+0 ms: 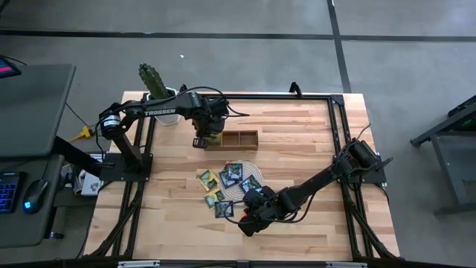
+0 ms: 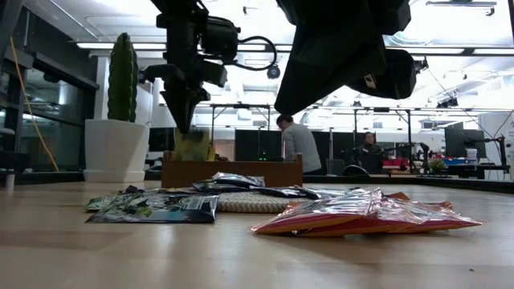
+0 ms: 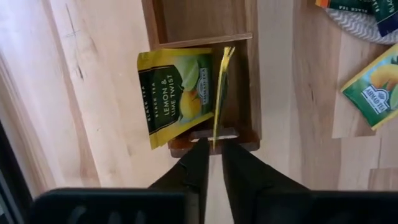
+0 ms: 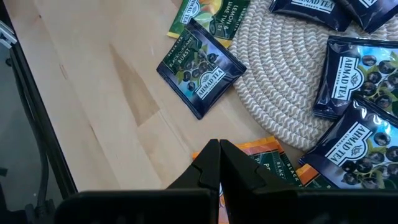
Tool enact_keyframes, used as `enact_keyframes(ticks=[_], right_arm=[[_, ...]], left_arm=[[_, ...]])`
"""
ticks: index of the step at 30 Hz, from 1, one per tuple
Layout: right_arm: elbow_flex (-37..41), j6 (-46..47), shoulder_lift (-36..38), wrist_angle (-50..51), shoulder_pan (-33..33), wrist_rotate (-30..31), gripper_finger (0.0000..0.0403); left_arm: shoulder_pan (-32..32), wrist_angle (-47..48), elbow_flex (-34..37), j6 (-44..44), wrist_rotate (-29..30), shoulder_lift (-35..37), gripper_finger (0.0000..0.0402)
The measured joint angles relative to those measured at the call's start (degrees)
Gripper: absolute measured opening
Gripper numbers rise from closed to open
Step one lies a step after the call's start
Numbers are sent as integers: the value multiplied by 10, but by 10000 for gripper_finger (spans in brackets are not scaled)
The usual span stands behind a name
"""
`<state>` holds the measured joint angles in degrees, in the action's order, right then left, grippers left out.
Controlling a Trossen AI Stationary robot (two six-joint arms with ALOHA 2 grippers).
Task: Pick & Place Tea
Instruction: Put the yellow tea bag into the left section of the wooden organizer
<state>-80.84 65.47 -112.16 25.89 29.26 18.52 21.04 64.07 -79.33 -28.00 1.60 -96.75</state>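
My left gripper [image 3: 214, 148] points down over the left end compartment of the wooden tray [image 1: 242, 138], open by a narrow gap. A yellow-green sachet [image 3: 221, 93] stands on edge in that compartment, its upper edge between the fingertips. A second yellow-green sachet [image 3: 177, 96] leans against the compartment's wall. My right gripper [image 4: 217, 152] is shut and hovers above orange-red sachets [image 2: 369, 215] lying flat on the table near the round woven mat [image 4: 280, 81]. Dark blue sachets [image 4: 200, 71] and yellow-green ones lie on and around the mat [image 1: 249, 182]. My left gripper comes from above, its fingertips [image 3: 202, 149] on either side of the standing sachet's upper edge [image 3: 216, 138]. A narrow gap shows between them, and I cannot tell whether they touch it. The sachet's lower part sits in the tray compartment.
A potted cactus [image 1: 156, 89] stands at the table's far left, just behind the tray. The tray's other compartments [image 3: 199, 18] lie toward the right. Bare wood [image 1: 312, 141] shows on the table's right half and along the near edge. People are in the room behind [image 2: 299, 144].
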Motion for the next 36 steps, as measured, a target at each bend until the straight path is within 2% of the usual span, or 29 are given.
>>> enact_keyframes(ticks=[11,17,21,26,28,36], right_arm=[[0,-10,0,-4,0,1,1],[0,-72,0,-48,-13,2,0],[0,-91,0,-64,-27,10,0],[0,-118,0,-80,-46,0,0],[0,-137,0,-91,-56,-12,0],[0,-195,0,-142,-93,-53,0]], left_arm=[[0,1,0,-1,9,0,92],[-1,11,1,0,4,4,87],[-8,14,24,8,-2,39,67],[-40,-7,93,18,-41,96,9],[-57,-24,136,33,-64,122,8],[-111,-222,326,149,-140,183,1]])
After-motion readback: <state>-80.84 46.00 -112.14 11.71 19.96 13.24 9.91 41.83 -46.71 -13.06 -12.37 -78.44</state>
